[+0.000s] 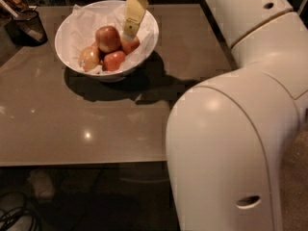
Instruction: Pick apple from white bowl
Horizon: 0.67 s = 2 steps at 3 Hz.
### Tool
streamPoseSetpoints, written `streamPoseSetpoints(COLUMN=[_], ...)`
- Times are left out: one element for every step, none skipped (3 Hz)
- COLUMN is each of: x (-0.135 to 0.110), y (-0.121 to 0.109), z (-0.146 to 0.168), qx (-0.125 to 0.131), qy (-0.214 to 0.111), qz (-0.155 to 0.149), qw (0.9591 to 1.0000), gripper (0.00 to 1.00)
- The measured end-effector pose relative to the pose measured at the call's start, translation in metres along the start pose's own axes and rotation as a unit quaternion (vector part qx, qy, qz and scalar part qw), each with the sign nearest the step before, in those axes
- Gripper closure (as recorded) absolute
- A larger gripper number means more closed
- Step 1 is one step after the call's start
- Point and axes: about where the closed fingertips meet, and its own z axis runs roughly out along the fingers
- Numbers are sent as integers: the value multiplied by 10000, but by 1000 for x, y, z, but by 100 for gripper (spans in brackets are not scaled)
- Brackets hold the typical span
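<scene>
The gripper [129,32] hangs inside the bowl [65,52], just right of the apple [108,38], over a smaller apple [131,45]; whether it is clenched or released cannot be told.

A glossy grey-brown table [96,129] fills the left and centre of the frame, with small bright glints at lower left. Below its near edge lies dark floor [120,201], and black cables [14,218] show at bottom left. The tool [130,30] hangs at upper centre.

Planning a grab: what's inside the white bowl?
Crumpled paper, the large red-brown apple, a pale apple, two smaller red ones. The gripper over them covers part of one.
</scene>
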Motion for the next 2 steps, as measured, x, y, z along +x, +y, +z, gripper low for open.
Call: streamPoseSetpoints(x=[-6,-15], y=[-6,-7], z=[3,18], qx=[82,-170], qy=[-175,-645], qz=[8,92], qw=[9998,9977], gripper=[0,0])
